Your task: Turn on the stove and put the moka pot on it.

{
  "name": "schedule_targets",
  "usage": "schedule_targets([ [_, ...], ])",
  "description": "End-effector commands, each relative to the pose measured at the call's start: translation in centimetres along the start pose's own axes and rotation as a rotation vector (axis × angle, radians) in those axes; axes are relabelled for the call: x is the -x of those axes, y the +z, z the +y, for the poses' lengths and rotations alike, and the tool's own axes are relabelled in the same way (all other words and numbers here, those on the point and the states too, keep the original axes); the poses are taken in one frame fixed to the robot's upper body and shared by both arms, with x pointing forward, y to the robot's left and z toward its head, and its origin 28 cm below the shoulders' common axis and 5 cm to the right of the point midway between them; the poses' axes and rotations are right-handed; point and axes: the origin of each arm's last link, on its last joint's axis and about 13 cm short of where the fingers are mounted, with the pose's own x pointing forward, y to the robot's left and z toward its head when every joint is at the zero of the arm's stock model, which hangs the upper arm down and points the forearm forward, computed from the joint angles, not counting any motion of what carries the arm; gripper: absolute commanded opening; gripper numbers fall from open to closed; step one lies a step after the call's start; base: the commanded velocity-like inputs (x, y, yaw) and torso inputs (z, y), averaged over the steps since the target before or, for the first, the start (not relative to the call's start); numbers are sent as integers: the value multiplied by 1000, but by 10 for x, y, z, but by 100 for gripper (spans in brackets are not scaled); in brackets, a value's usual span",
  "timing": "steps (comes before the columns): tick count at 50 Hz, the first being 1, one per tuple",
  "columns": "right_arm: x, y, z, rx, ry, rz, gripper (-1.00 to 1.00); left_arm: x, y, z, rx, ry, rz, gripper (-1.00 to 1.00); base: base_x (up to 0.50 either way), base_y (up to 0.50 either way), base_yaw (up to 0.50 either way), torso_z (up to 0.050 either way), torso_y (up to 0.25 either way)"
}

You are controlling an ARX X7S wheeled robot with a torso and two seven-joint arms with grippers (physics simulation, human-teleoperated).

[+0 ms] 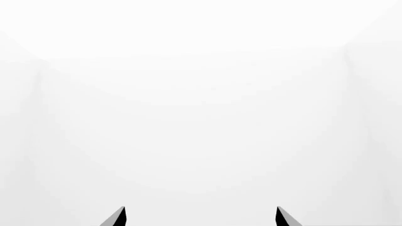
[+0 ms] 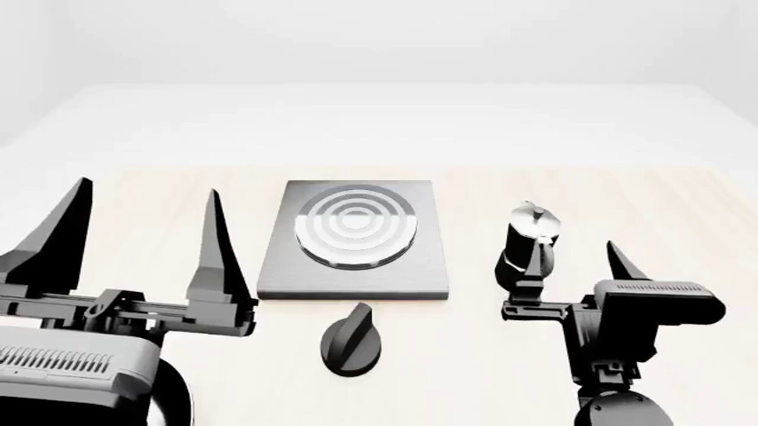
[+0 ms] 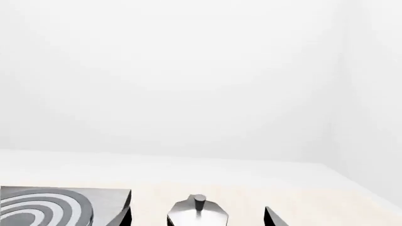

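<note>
The stove [image 2: 355, 266] is a flat dark-grey slab with a ringed burner [image 2: 355, 226], lying mid-table. Its round black knob [image 2: 351, 343] sits apart, just in front of it. The moka pot [image 2: 528, 244] stands upright to the right of the slab, on the table. My right gripper [image 2: 577, 266] is open close in front of the pot, with one finger overlapping its base in the head view. In the right wrist view the pot's silver top [image 3: 188, 215] shows in line with the gap of the right gripper [image 3: 198, 217]. My left gripper [image 2: 148, 226] [image 1: 201, 215] is open and empty, left of the stove.
The pale wooden table [image 2: 616, 200] runs back to a white floor and walls. A corner of the stove slab [image 3: 107, 200] shows in the right wrist view. A dark round shape [image 2: 176, 399] sits under my left arm at the bottom edge.
</note>
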Motion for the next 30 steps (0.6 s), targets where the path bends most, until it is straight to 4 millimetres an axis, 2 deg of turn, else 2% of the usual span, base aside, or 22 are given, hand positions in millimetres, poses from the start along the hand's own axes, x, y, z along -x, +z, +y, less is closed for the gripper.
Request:
schedule_targets([
  [1, -6, -19, 2, 10, -5, 45, 100, 0, -3, 0, 16, -1, 6, 100, 0, 0, 0, 0, 0],
  [23, -6, -50, -2, 38, -20, 125, 100, -1, -1, -1, 21, -10, 12, 100, 0, 0, 0, 0, 0],
  [30, -7, -52, 1, 48, -17, 148, 100, -1, -3, -2, 28, -10, 13, 100, 0, 0, 0, 0, 0],
])
